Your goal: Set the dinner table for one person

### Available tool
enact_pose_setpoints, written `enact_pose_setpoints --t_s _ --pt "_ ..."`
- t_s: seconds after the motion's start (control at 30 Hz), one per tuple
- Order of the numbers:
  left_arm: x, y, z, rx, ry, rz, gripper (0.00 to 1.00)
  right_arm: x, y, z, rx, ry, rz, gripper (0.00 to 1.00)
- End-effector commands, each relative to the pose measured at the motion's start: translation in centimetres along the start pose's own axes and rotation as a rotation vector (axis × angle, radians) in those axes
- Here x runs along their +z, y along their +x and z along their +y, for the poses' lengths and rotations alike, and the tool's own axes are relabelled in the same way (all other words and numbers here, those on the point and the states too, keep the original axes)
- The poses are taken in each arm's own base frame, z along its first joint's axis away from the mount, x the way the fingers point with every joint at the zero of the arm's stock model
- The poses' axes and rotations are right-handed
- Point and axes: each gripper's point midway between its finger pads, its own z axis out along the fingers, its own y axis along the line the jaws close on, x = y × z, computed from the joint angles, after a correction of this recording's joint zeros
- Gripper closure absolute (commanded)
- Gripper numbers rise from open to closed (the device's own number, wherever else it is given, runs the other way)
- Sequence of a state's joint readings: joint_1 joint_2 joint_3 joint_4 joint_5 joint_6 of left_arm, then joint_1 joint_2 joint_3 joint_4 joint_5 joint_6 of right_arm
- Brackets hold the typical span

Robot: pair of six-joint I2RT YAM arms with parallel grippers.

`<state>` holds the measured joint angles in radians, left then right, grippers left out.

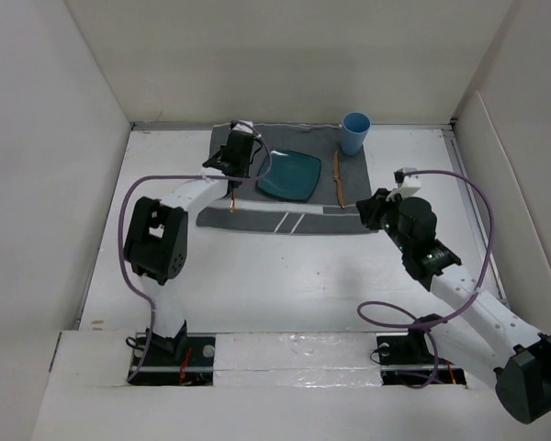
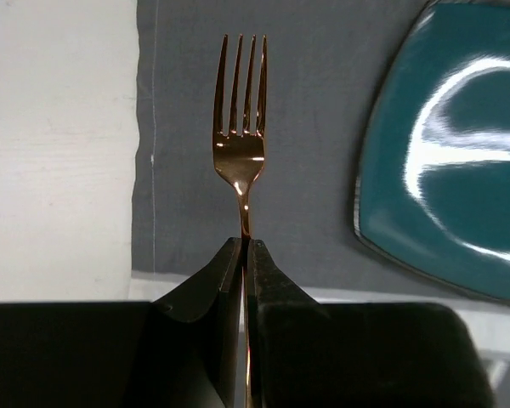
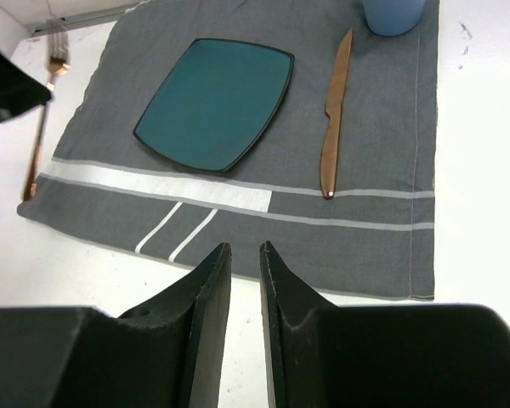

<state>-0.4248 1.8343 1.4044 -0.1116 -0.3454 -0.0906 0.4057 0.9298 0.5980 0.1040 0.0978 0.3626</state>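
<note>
Two robot arms rise from the near edge of a plain white dinner table [image 1: 257, 276] that fills the view beneath everything else. Nearest, the right gripper [image 3: 245, 251] hovers just short of the near right part of a grey placemat [image 1: 257, 219] with white stripes, its jaws almost together with only a thin gap and nothing between them. Further in, on the left, the left gripper [image 2: 245, 246] is clamped on the handle of a copper-coloured fork [image 2: 240, 127], just behind its head. The fork's long axis runs near to far with the tines pointing away from the arm bases, over the placemat's left margin with bare table just to its left. Whether it touches the cloth cannot be told. A square teal plate [image 1: 288, 175] sits at the middle of the placemat, to the right of the fork and apart from it. A matching knife [image 1: 338, 179] lies right of the plate, also running near to far. A blue cup [image 1: 354, 133] stands at the far right corner. The fork looks lined up for its place, so setting it down and letting go likely falls to the left arm
</note>
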Motion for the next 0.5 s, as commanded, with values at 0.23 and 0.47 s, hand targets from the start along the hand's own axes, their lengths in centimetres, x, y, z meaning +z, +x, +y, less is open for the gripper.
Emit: enact_pose_setpoints --t_s 0.23,0.47 --pt "4.2 -2.1 0.2 0.051 -0.048 -0.048 1.0 0.6 -0.8 0.5 -0.005 -0.021 -0.012 0.74" --pt "7.0 -0.3 -0.5 0.068 -0.062 0.008 1.0 0.8 -0.9 0.3 -0.01 -0.009 -0.017 0.73"
